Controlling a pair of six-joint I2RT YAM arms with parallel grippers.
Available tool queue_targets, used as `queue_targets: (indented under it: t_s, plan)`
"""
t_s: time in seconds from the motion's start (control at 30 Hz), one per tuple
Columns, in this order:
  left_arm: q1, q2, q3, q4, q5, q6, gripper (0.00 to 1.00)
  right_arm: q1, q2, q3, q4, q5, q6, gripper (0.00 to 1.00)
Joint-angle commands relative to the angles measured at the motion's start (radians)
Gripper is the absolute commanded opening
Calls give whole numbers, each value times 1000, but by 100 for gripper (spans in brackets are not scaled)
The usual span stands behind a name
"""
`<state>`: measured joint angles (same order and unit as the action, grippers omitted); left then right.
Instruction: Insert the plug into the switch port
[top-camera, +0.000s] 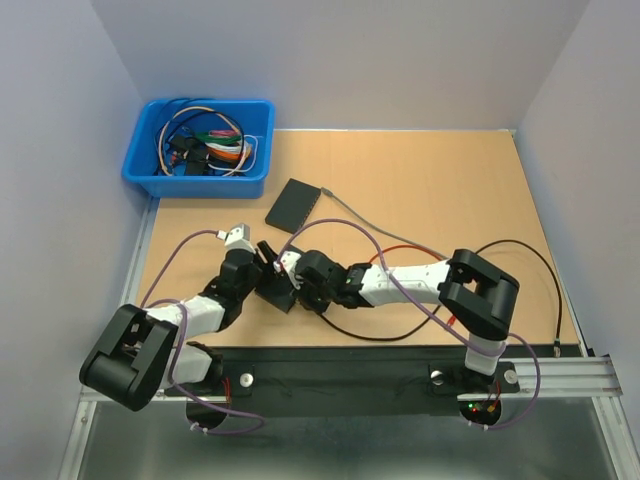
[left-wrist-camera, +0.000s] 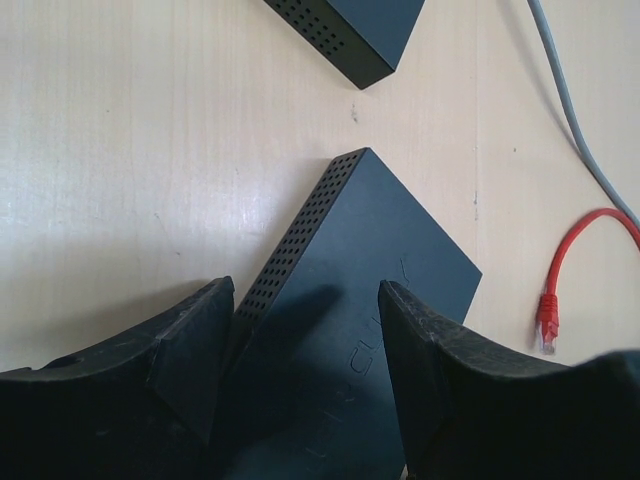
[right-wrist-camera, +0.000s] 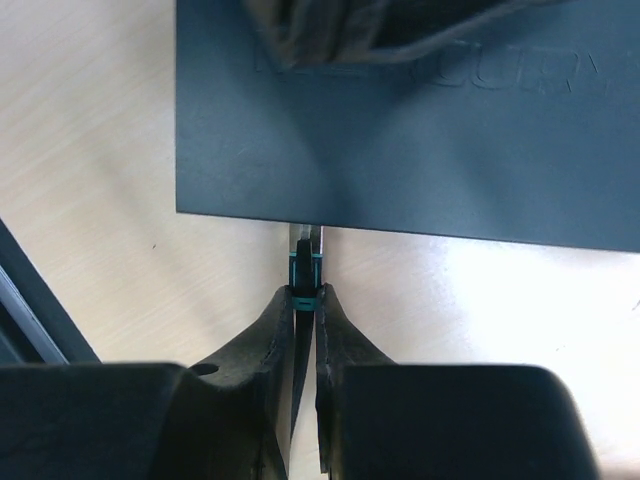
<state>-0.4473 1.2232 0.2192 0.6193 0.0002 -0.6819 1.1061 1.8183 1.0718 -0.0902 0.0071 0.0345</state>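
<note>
A blue bin (top-camera: 195, 185) at the far left corner of the wooden surface (top-camera: 440, 190) holds tangled coloured cables (top-camera: 215, 140). The dark, flat switch (left-wrist-camera: 350, 260) lies under the left hand's (left-wrist-camera: 305, 290) spread fingers, and I cannot tell whether they grip it. The right hand (right-wrist-camera: 304, 300) is clenched on the small teal-banded plug (right-wrist-camera: 303, 268), whose tip is at the switch's edge.

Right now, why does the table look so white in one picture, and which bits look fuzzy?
Left wrist: glare washes the table pale, and the left gripper casts a dark shadow on the network switch. Right wrist: the left gripper looks fuzzy because it is so close, while the plug the right gripper pinches is sharper. Top external: even light, only soft shadows.
</note>
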Motion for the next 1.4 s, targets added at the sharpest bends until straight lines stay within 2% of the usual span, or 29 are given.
queue_targets:
  t_s: [0.0,0.17,0.3,0.4,0.47,0.83,1.03,1.13,1.17,1.23,1.27,1.37]
  plan:
    - [-139,-10,-67,-118,281,-156,68,-51,27,206,592,131,48,1]
    - [-189,-27,-86,-110,202,-235,68,-52,85,271,589,168,82,0]
    - [-209,-10,-101,-44,198,-280,68,-58,72,216,717,117,97,0]
    - [-238,27,-97,-3,198,-306,68,-66,38,139,890,41,122,1]
    - [-264,41,-90,8,182,-312,68,-69,41,137,929,15,131,0]
    - [-353,165,-38,16,121,-329,68,-75,99,333,923,-73,140,0]
    - [-355,130,-41,7,112,-331,68,-77,102,262,906,-15,113,2]
    - [-355,101,-40,-16,98,-323,68,-77,90,177,902,16,104,20]
    - [-357,96,-32,-29,92,-320,68,-77,85,156,902,34,99,32]
    - [-355,90,-24,-41,89,-315,68,-77,76,98,899,56,99,40]
    - [-355,87,-21,-46,87,-315,68,-77,73,76,899,80,96,48]
    - [-355,82,-17,-50,86,-314,68,-77,58,18,896,102,94,57]
